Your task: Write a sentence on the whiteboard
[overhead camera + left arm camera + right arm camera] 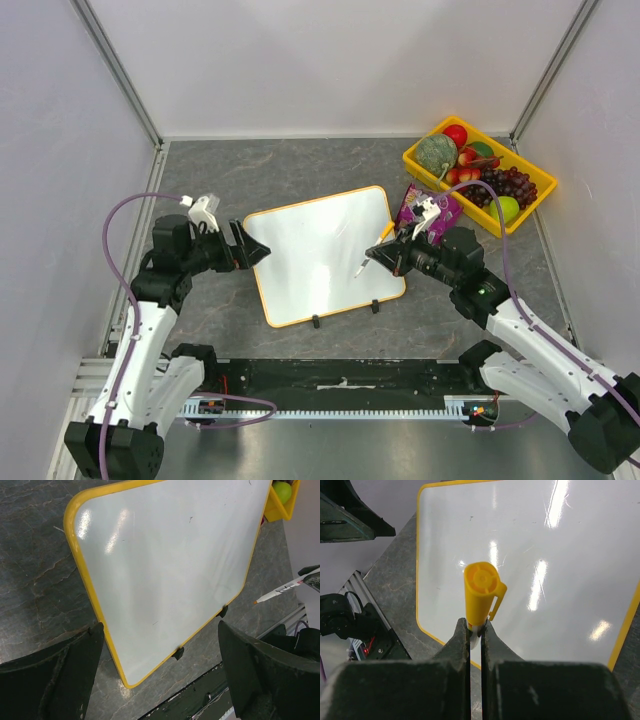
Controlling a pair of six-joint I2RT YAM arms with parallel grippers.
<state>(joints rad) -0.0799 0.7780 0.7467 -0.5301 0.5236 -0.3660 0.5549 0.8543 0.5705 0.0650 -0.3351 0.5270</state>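
The whiteboard [320, 250] lies flat mid-table, white with an orange-yellow rim and two black clips on its near edge. It also shows in the left wrist view [170, 555] and the right wrist view [560, 580]. The sentence is not visible; the board carries only faint specks. My right gripper [385, 255] [476, 627] is shut on a white marker [372, 252] [481, 592] with a yellow cap on its back end. The marker's orange tip [256, 601] hangs well above the board's near right part. My left gripper [255, 248] [160, 630] is open and empty at the board's left edge.
A yellow tray [412, 160] of toy fruit stands at the back right, its corner showing in the left wrist view [277, 512]. A purple packet [412, 205] lies between the tray and the board. Grey walls close in the left, back and right sides.
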